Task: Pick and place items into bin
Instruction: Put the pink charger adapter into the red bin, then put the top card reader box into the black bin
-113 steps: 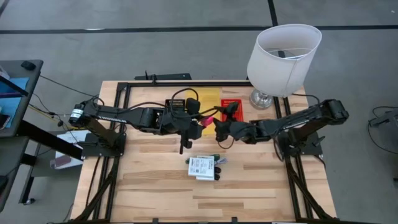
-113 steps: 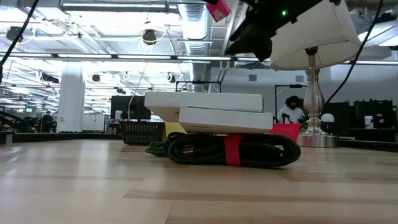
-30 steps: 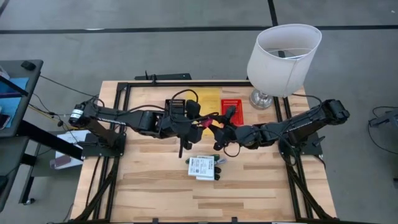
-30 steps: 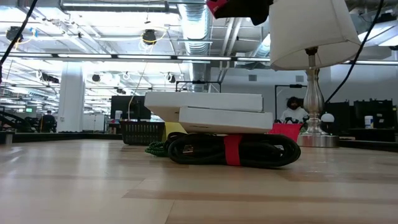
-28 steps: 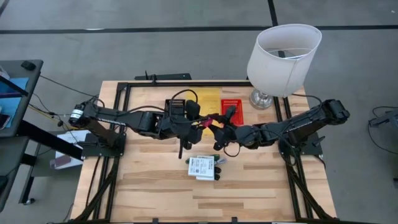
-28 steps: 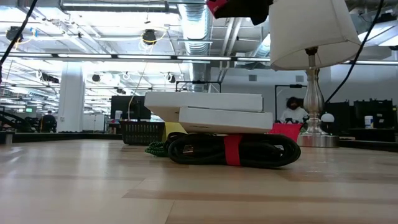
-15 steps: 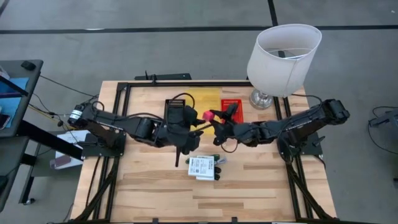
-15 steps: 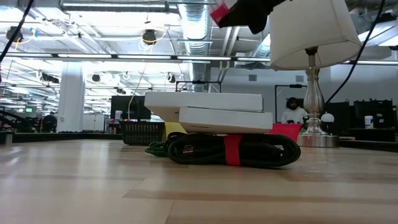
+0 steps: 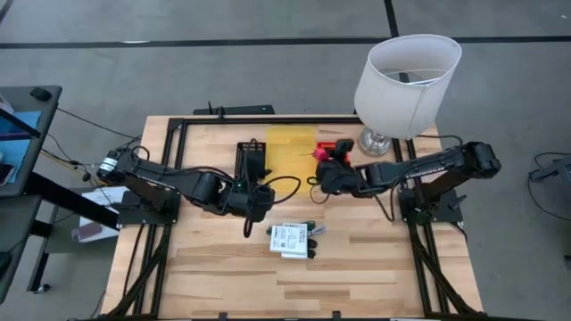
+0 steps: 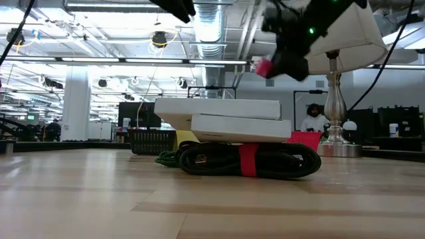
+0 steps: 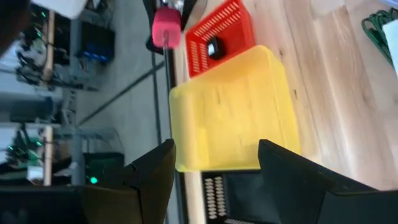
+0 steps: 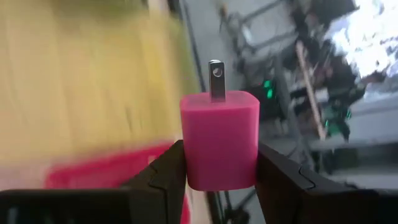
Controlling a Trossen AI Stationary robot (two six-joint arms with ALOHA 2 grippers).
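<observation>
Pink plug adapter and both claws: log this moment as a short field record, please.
held item: pink plug adapter, prongs pointing away from the wrist
right claw: shut on the adapter, above the red bin
left claw: open, empty, facing the yellow bin
on table: white flat packs stacked on a coiled black cable

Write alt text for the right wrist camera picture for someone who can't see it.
A pink plug-in charger, its metal prong pointing away from the camera, is pinched between the two dark fingers of the right claw. Behind it, blurred, lie a yellow bin and a red basket.
</observation>
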